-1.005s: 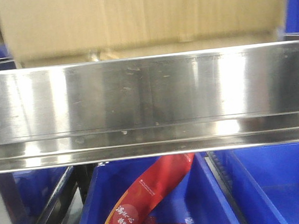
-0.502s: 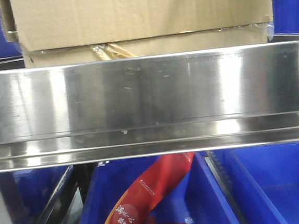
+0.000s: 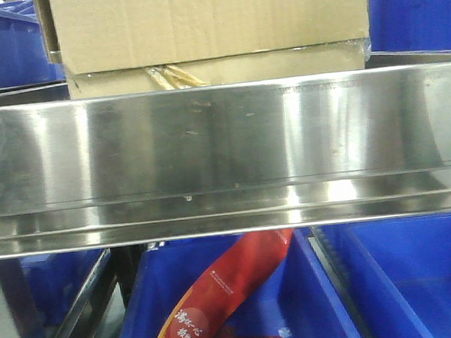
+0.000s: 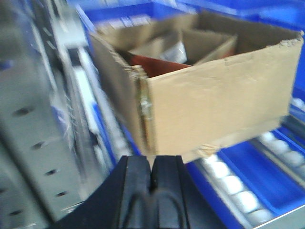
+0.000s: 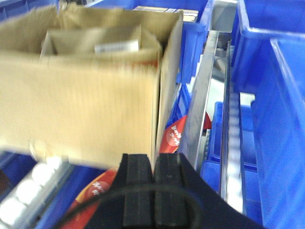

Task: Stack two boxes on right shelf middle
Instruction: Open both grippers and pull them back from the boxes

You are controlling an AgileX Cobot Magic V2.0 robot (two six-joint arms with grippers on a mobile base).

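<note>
In the front view the tall brown box (image 3: 212, 20) rests on the shallow box (image 3: 279, 63), whose yellowish tape scrap (image 3: 174, 76) shows at its front edge. Both stand behind the shelf's shiny steel front rail (image 3: 224, 153). The left wrist view shows the open-topped box (image 4: 214, 100) blurred, with my left gripper (image 4: 151, 164) shut just below its near left corner. On the other side my right gripper (image 5: 153, 162) is shut below the box's (image 5: 81, 105) near right corner. Nothing sits between either pair of fingers. Whether the fingertips touch the cardboard is unclear.
Blue plastic bins (image 3: 425, 278) fill the level below the rail, one holding a red printed packet (image 3: 221, 296). More blue bins (image 5: 276, 95) flank the boxes. A grey perforated upright (image 4: 33, 143) stands at the left, and white rollers (image 4: 233, 186) run under the boxes.
Both boxes have slid away from the camera, deeper onto the shelf, so they look narrower. The shallow box's front and tape scrap have stayed in view. The rail has not moved.
</note>
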